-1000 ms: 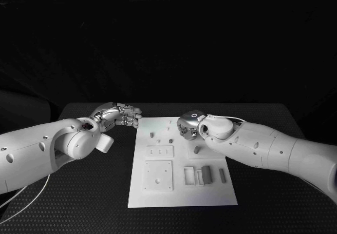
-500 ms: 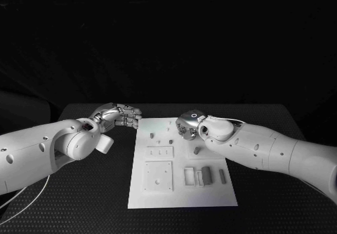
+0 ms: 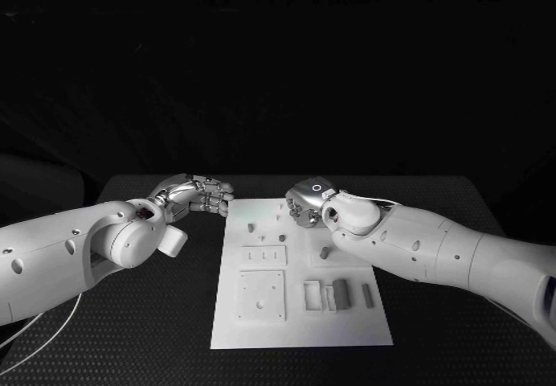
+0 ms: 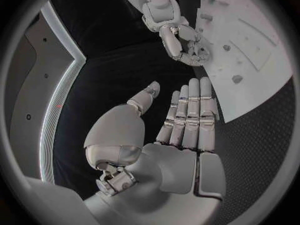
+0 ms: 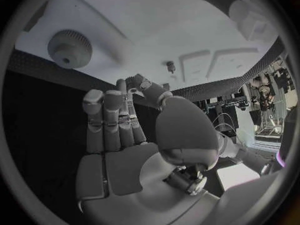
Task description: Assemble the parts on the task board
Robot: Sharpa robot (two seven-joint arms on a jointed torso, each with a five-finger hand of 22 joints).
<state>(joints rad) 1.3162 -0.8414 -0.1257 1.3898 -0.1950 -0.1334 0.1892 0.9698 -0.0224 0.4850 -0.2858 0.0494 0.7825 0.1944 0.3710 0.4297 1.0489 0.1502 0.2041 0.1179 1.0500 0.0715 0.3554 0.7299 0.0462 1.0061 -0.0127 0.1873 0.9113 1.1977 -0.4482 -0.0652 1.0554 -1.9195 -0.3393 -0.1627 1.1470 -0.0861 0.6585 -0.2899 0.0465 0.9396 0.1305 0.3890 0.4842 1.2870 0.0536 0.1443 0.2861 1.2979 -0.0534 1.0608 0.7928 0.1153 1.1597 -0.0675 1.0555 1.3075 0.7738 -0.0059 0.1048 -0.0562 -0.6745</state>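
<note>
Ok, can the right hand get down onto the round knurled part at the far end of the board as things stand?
Probably yes. The right hand hovers over the far end of the task board, thumb and index finger closed together, most likely on a small part, and its wrist view shows the round knurled part just ahead with nothing between. The left hand sits off the board's edge.

Board (image 3: 299, 326) lies mid-table (image 3: 139, 338), long axis running away from the robot. Left hand (image 3: 194, 195) sits just off its far left corner; right hand (image 3: 307, 204) over its far end. Parts (image 3: 338, 291) cluster near-right on board.
</note>
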